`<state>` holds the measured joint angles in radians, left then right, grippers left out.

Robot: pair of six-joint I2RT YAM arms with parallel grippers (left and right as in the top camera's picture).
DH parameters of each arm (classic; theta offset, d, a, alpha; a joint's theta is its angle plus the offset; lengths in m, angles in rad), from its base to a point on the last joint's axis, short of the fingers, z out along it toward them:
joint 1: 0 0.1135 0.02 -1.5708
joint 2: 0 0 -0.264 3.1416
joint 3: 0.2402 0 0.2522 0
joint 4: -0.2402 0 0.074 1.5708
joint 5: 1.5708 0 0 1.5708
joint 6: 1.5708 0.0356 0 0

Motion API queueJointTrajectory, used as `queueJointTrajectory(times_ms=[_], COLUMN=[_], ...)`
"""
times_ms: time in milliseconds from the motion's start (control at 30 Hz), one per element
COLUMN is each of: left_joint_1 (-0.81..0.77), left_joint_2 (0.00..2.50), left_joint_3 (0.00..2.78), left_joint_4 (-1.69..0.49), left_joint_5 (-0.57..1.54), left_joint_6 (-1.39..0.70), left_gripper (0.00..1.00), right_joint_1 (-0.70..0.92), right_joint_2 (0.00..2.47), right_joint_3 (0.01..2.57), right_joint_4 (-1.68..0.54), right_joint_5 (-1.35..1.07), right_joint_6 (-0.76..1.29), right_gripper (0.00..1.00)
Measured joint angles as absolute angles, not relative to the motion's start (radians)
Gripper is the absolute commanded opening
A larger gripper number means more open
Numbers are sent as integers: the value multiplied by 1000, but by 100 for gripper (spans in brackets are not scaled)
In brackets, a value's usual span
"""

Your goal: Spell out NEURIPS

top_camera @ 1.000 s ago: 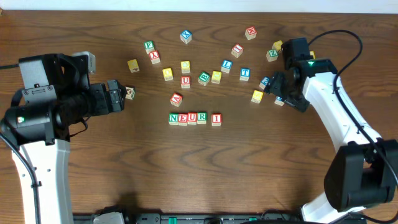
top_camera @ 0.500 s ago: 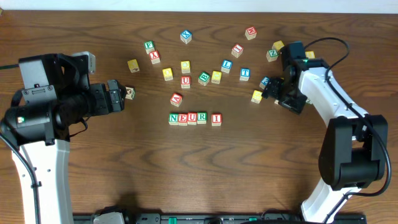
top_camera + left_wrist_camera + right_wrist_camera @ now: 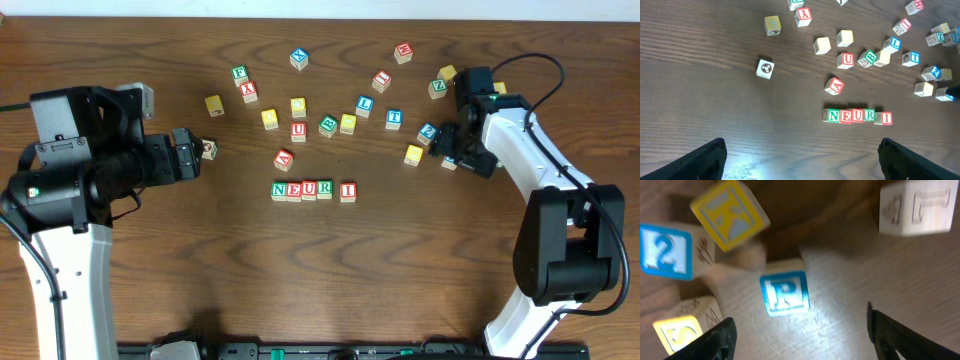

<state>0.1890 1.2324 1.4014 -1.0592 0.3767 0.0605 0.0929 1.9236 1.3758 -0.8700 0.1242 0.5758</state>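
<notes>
Dark wood-grain table (image 3: 150,290), with a pale strip (image 3: 320,8) beyond its far edge. NEURI row (image 3: 313,190) lies mid-table. At right, the right gripper (image 3: 800,330) is spread wide astride the P cube (image 3: 784,293), seemingly not touching it. Left gripper (image 3: 805,165) gapes wide.

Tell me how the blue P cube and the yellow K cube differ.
Face: the P cube has a blue letter in a blue frame; the K cube a yellow letter in a yellow frame. Pose: the P cube sits nearly square to the picture; the K cube is turned askew. Place: the P cube lies between the open fingers of the right gripper; the K cube lies outside them. Both are small letter cubes, ungripped.
</notes>
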Motion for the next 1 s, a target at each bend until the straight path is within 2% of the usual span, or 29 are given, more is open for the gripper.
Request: queueJointTrajectory(times_ms=[667,767,1000], left_joint_1=[189,189,189], left_joint_2=[1232,1232,1232], left_joint_3=[1401,1401,1401], left_joint_4=[-1059,-1059,-1059], left_joint_5=[377,377,377], left_joint_6=[60,60,60], left_gripper=[95,95,95], right_joint_1=[97,97,97], right_joint_2=[1976,1976,1976], right_joint_3=[1378,1378,1378], right_joint_4=[-772,-765,-754], right_joint_5=[131,131,133], right_joint_6=[569,572,570], right_gripper=[75,65,60])
